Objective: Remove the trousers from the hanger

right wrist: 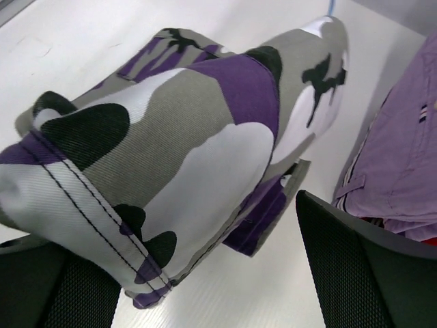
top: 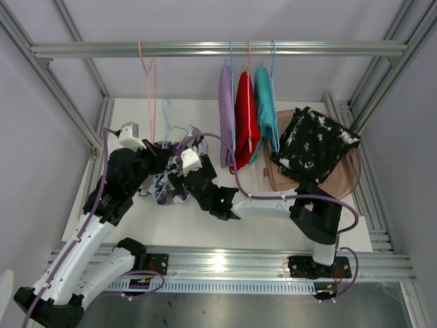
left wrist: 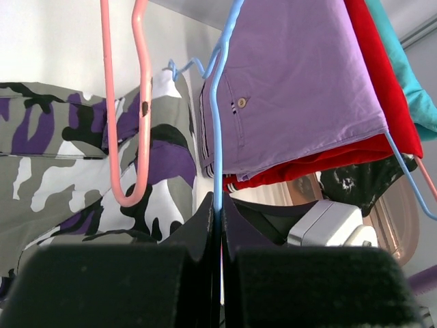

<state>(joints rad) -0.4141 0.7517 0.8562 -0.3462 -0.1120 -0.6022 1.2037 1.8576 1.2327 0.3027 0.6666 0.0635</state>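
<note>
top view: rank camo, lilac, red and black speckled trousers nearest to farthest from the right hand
1. camo trousers, right at the right hand
2. lilac trousers, hanging, leftmost of three
3. red trousers, hanging next to the lilac
4. black speckled trousers, on the tray, far right

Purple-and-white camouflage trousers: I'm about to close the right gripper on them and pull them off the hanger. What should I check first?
1. Left gripper shut on the thin blue wire hanger: ok.
2. Right gripper open, one finger on each side of the purple-and-white camouflage cotton trousers: ok.
3. Enough cloth between those fingers for a firm grip: cannot tell.
4. Trousers free to slide off the hanger's bar: cannot tell, the bar is hidden under the cloth.
5. Pull path free of snags: not ok, I think. The empty pink wire hanger hangs close beside the held one.
</note>
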